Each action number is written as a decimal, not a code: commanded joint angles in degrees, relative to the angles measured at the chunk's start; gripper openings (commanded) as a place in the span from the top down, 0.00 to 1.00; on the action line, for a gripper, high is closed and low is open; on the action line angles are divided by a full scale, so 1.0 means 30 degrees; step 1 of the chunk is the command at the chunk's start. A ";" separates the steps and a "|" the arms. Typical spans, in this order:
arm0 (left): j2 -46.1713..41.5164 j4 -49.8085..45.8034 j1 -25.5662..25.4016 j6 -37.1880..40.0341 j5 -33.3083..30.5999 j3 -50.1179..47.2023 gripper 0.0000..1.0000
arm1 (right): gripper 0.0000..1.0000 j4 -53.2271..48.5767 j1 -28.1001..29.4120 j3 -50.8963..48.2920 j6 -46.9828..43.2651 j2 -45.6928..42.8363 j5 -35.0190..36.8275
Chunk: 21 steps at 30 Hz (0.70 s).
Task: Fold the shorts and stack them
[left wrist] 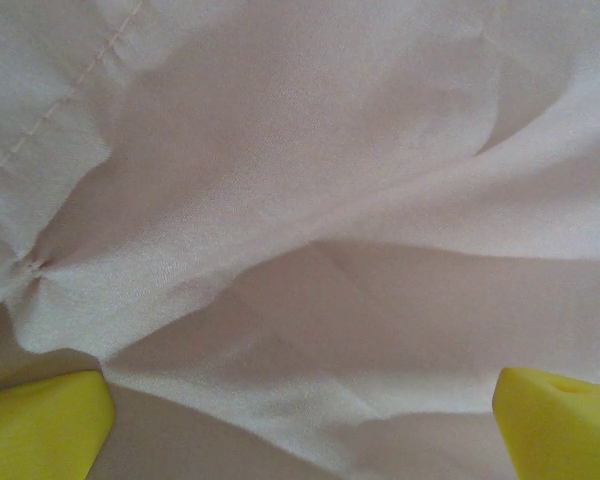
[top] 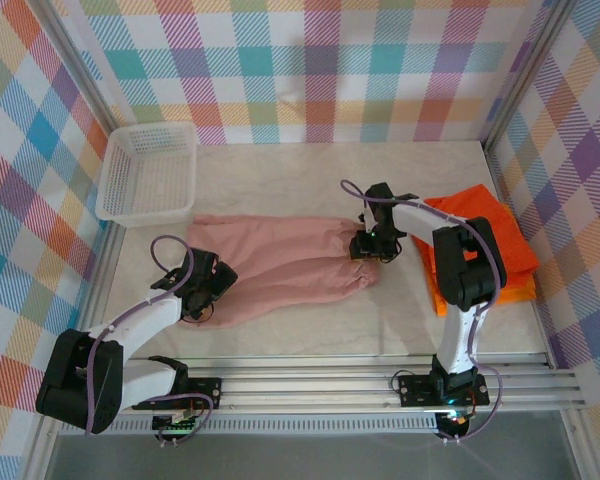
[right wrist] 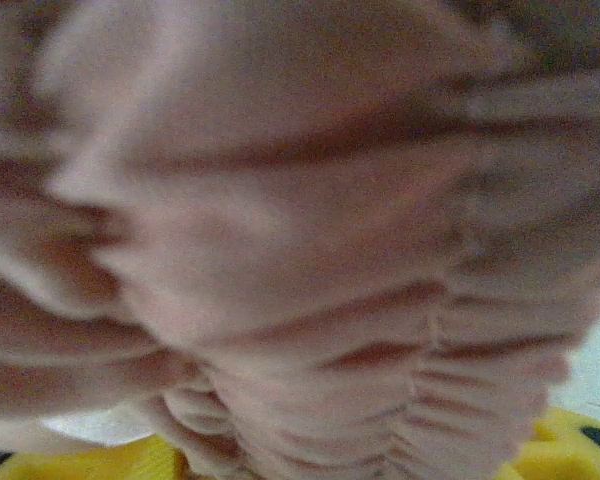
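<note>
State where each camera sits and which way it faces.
Top external: above, behind the bases, looking down on both arms, left gripper and right gripper at opposite ends of the pink shorts.
Left wrist: close on smooth pink cloth, yellow fingertips at bottom corners.
Right wrist: close on the gathered waistband, yellow fingers at bottom.
All three share the pink shorts.

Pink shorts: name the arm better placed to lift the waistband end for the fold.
Right. Its pincer sits at the gathered waistband of the pink shorts. The left pincer hangs open over the leg end, on the opposite side.
</note>
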 commanded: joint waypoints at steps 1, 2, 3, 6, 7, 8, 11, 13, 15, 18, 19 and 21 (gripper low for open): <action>0.0547 -0.1763 0.0209 -0.0097 -0.0215 -0.1262 0.00 | 0.54 -0.0404 0.0208 0.0024 -0.0122 0.1098 0.0285; 0.0556 -0.1756 0.0209 -0.0097 -0.0227 -0.1256 0.00 | 0.58 -0.0448 0.0235 0.0039 -0.0126 0.1223 0.0314; 0.0569 -0.1749 0.0209 -0.0105 -0.0204 -0.1258 0.00 | 0.62 -0.0505 0.0264 0.0042 -0.0123 0.1325 0.0289; 0.0540 -0.1747 0.0209 -0.0088 -0.0206 -0.1286 0.00 | 0.74 -0.0616 0.0382 0.0100 -0.0068 0.1652 0.0254; 0.0503 -0.1751 0.0209 -0.0090 -0.0204 -0.1288 0.00 | 0.79 -0.0637 0.0482 0.0112 -0.0054 0.1722 0.0285; 0.0468 -0.1778 0.0209 -0.0105 -0.0215 -0.1289 0.00 | 0.83 -0.0631 0.0525 0.0127 -0.0048 0.1780 0.0354; 0.0225 -0.1892 0.0209 -0.0093 -0.0149 -0.1221 0.00 | 0.93 -0.0717 0.0527 0.0178 -0.0035 0.1598 0.0579; -0.0235 -0.2188 0.0209 -0.0026 -0.0023 -0.1040 0.00 | 0.99 -0.1045 0.0503 0.0348 -0.0144 0.1145 0.1299; -0.1033 -0.2627 0.0209 0.0121 0.0175 -0.0731 0.00 | 1.00 -0.1817 0.0525 0.0825 -0.0446 0.0532 0.2136; -0.2796 -0.3493 0.0209 0.0345 0.0292 -0.0089 0.00 | 1.00 -0.3449 0.0526 0.1970 -0.1188 -0.0634 0.3642; -0.3466 -0.3834 0.0209 0.0414 0.0265 0.0154 0.00 | 1.00 -0.4191 0.0521 0.2535 -0.1450 -0.0974 0.4342; -0.4620 -0.4311 0.0210 0.0616 0.0250 0.0586 0.00 | 1.00 -0.5768 0.0528 0.3716 -0.2247 -0.1518 0.5923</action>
